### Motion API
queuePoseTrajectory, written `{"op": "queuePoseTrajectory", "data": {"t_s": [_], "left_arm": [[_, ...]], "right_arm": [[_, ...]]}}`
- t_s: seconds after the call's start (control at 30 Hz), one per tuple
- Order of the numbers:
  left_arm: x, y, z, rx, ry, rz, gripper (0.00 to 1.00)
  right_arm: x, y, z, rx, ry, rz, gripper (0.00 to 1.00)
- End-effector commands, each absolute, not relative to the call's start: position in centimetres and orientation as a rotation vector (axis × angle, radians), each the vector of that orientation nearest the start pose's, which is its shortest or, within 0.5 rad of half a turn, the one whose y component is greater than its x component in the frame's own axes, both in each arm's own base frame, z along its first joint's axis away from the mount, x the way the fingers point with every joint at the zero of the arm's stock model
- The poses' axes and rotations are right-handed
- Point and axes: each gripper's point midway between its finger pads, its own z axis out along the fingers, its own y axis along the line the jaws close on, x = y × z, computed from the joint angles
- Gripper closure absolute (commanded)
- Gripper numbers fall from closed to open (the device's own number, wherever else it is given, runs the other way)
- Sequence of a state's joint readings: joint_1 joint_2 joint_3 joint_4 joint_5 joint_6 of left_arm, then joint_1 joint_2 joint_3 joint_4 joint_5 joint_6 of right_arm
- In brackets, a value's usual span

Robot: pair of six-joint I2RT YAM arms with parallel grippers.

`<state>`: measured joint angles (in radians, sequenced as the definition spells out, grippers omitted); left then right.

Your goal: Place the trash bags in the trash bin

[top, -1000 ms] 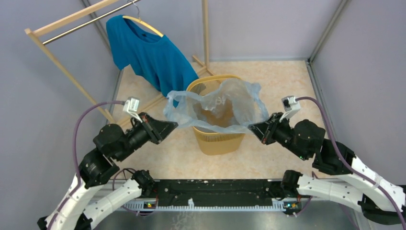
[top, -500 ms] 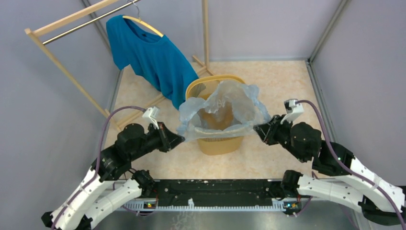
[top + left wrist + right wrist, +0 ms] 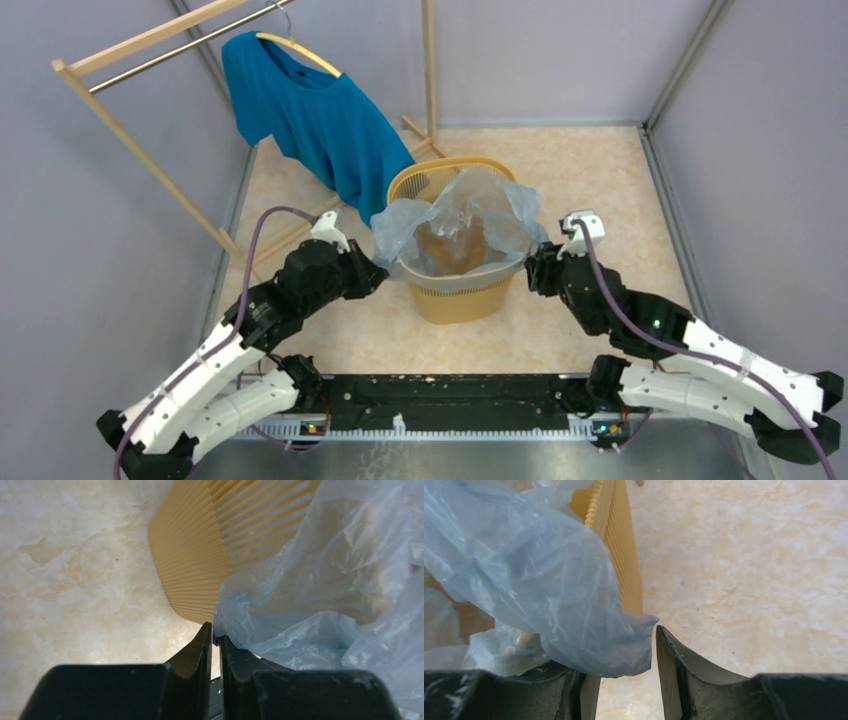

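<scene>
The yellow trash bin [image 3: 460, 298] stands on the floor mid-scene. The pale blue trash bag [image 3: 465, 220] lies spread over its mouth, and its edges hang over the rim. My left gripper [image 3: 378, 272] is at the bin's left side. In the left wrist view its jaws [image 3: 214, 632] stand a narrow slit apart, with the bag's edge [image 3: 325, 580] touching their tips beside the ribbed bin wall [image 3: 200, 555]. My right gripper [image 3: 530, 268] is at the bin's right side and is open [image 3: 624, 645]. The bag [image 3: 539, 580] lies loosely over its left finger, next to the bin [image 3: 624, 555].
A teal T-shirt [image 3: 310, 115] hangs on a wooden clothes rack [image 3: 150, 45] at the back left, its hem close to the bin's far rim. Grey walls close in both sides. A rack post [image 3: 430, 70] rises behind the bin.
Both arms came inward and down to the bin, and the stretched bag settled over the rim. The right jaws opened and let go of the bag. The left jaws parted slightly.
</scene>
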<state>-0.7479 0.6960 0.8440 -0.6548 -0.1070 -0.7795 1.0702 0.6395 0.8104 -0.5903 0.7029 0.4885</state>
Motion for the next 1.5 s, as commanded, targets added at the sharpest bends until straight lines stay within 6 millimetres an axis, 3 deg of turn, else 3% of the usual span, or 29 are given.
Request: {"op": "queuePoseTrajectory", "data": {"t_s": [0.0,0.1,0.23,0.37,0.53,0.6,0.7,0.8,0.9,1.03,1.13,1.3,1.47], "left_arm": [[20.3,-17.1,23.5,-0.123,2.114,-0.672,0.79],[19.7,-17.3,23.9,-0.048,2.133,-0.673,0.65],[17.6,-16.6,24.9,0.086,2.137,-0.691,0.37],[15.8,-15.2,29.8,0.245,1.983,-0.71,0.05],[15.9,-13.2,38.8,0.337,1.773,-0.624,0.01],[16.4,-13.8,42.4,0.367,1.695,-0.626,0.01],[18.3,-16.2,44.5,0.439,1.658,-0.626,0.01],[21.1,-18.7,43.5,0.492,1.713,-0.584,0.01],[23.1,-19.6,41.9,0.527,1.756,-0.502,0.01],[24.2,-20.5,39.8,0.609,1.799,-0.45,0.01],[24.5,-20.9,38.2,0.656,1.844,-0.426,0.01],[25.5,-20.0,35.8,0.665,1.913,-0.314,0.01],[24.6,-20.4,36.0,0.718,1.904,-0.357,0.01]], "right_arm": [[20.7,13.3,26.3,-0.088,1.843,0.228,0.54],[19.2,14.1,27.1,-0.194,1.864,0.328,0.44],[16.7,14.6,28.7,-0.326,1.887,0.462,0.26],[15.8,14.5,32.2,-0.362,1.838,0.531,0.17],[17.0,13.6,37.0,-0.312,1.767,0.464,0.06],[17.8,13.8,39.0,-0.309,1.722,0.438,0.02],[19.2,15.3,41.6,-0.337,1.668,0.394,0.01],[21.5,17.0,42.0,-0.359,1.687,0.272,0.01],[23.9,17.3,41.1,-0.372,1.729,0.05,0.01],[26.3,17.7,39.6,-0.404,1.775,-0.164,0.01],[27.9,18.2,38.2,-0.43,1.813,-0.206,0.02],[29.3,18.3,37.1,-0.431,1.832,-0.208,0.16],[30.1,17.9,37.4,-0.42,1.821,-0.156,0.26]]}}
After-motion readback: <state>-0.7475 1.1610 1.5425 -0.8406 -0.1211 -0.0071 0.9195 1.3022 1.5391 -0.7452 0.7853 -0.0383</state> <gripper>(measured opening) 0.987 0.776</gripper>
